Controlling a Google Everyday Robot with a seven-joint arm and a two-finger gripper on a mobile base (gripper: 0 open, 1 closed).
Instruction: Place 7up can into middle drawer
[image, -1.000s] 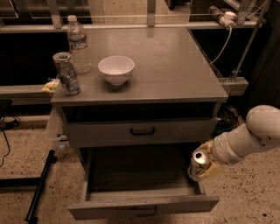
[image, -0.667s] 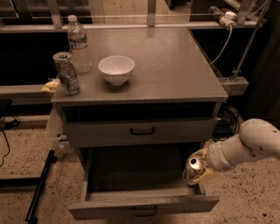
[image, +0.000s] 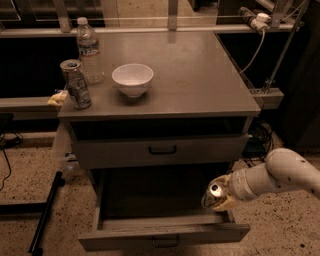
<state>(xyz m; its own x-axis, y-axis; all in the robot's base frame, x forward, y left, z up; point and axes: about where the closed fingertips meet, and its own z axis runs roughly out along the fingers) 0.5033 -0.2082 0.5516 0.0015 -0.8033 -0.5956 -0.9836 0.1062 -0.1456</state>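
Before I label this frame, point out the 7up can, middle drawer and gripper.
7up can (image: 216, 190), camera view, silver top.
middle drawer (image: 125, 238), camera view, front panel.
gripper (image: 216, 201), camera view, between fingertips, at drawer's right end.

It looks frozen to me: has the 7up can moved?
Yes. Held in the gripper, the 7up can has drifted left and slightly down, further over the open middle drawer's right end.

**Arm** (image: 289, 170): one, white and tubular. It is entering the view from the 4 o'clock edge, bending at a rounded joint and stretching leftward and slightly downward.

**Wrist** (image: 246, 184): a paler banded section, lying nearly level and pointing toward 9 o'clock.

**Gripper** (image: 215, 199): it is sitting at the arm's left end, at about 5 o'clock in the view. Its yellowish fingers (image: 228, 204) are clasping the 7up can (image: 216, 190), which is tilting with its silver top facing upward.
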